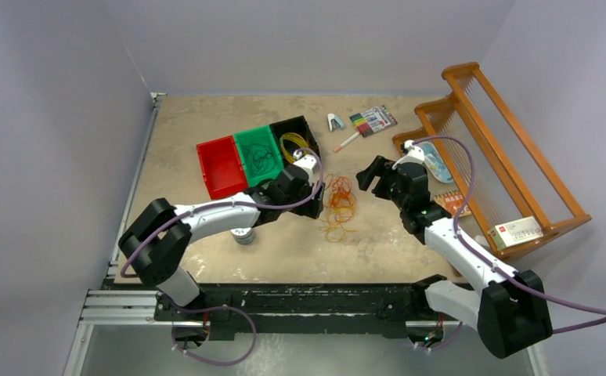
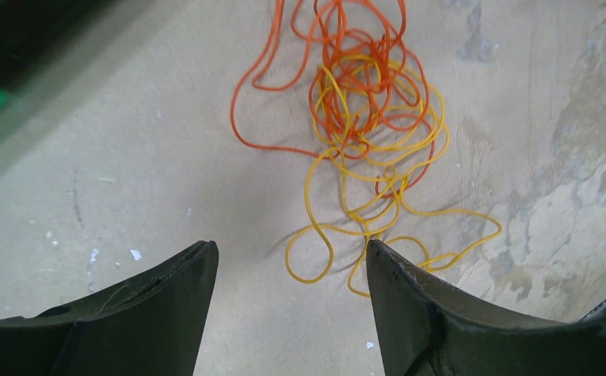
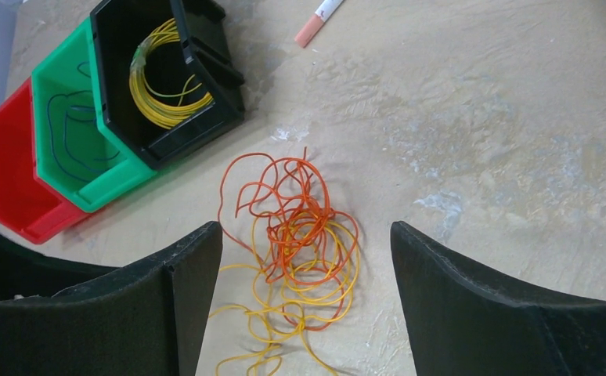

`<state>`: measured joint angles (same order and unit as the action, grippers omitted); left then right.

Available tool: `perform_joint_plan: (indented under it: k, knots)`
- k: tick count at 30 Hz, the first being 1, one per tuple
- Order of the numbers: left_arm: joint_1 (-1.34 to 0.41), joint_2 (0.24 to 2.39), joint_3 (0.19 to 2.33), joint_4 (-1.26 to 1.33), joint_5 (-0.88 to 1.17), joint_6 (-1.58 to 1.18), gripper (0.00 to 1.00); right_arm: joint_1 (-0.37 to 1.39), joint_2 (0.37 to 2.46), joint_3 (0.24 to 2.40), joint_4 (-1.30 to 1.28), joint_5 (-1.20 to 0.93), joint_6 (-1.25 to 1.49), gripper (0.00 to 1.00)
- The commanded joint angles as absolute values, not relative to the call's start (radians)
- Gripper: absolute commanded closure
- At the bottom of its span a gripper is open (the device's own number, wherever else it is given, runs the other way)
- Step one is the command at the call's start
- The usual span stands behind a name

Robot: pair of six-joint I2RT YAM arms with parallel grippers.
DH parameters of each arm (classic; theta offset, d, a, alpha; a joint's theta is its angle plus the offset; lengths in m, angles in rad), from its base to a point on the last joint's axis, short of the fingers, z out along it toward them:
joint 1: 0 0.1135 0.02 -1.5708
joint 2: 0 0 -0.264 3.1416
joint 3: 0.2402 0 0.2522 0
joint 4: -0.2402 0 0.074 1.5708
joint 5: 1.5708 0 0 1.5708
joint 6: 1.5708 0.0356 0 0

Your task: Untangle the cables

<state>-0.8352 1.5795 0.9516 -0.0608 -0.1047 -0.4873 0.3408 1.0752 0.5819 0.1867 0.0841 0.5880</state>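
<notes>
A tangle of thin orange-red cable point(image 1: 340, 192) and yellow cable point(image 1: 337, 228) lies on the table between the arms. In the left wrist view the orange cable point(image 2: 355, 74) overlaps the yellow one point(image 2: 378, 204); both also show in the right wrist view, orange point(image 3: 292, 219) above yellow point(image 3: 300, 305). My left gripper point(image 1: 315, 182) point(image 2: 290, 252) is open and empty just left of the tangle. My right gripper point(image 1: 372, 174) point(image 3: 306, 235) is open and empty, raised to the right of it. A yellow coil point(image 3: 163, 74) lies in the black bin; a dark cable point(image 3: 73, 133) lies in the green bin.
Red point(image 1: 221, 166), green point(image 1: 257, 154) and black point(image 1: 293, 135) bins stand in a row behind the left arm. A marker pack point(image 1: 373, 121), a loose marker point(image 1: 347, 142) and a small clip lie at the back. A wooden rack point(image 1: 503, 157) stands at the right.
</notes>
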Motion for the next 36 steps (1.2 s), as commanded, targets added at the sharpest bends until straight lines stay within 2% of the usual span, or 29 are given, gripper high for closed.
perform_joint_plan:
  k: [1, 7, 11, 13, 19, 20, 36]
  knots:
    - [-0.85, 1.625, 0.981, -0.008, -0.064, -0.472, 0.33, 0.337, 1.076, 0.583, 0.256, 0.046, 0.591, 0.21]
    - [-0.865, 1.69, 0.992, 0.012, -0.027, -0.472, 0.42, 0.337, 1.076, 0.579, 0.268, 0.034, 0.58, 0.22]
    - [-0.866, 1.72, 1.001, 0.017, -0.032, -0.465, 0.54, 0.337, 1.08, 0.579, 0.277, 0.022, 0.578, 0.24]
    - [-0.866, 1.729, 1.007, 0.02, -0.037, -0.463, 0.63, 0.337, 1.08, 0.579, 0.283, 0.016, 0.572, 0.24]
    - [-0.867, 1.713, 1.042, -0.001, -0.066, -0.451, 0.98, 0.337, 1.083, 0.584, 0.296, 0.006, 0.55, 0.25]
    - [-0.867, 1.704, 1.051, -0.013, -0.074, -0.445, 1.0, 0.337, 1.084, 0.585, 0.303, 0.002, 0.545, 0.25]
    - [-0.867, 1.562, 1.288, -0.309, -0.157, -0.287, 1.0, 0.337, 1.026, 0.53, 0.464, -0.11, 0.422, 0.22]
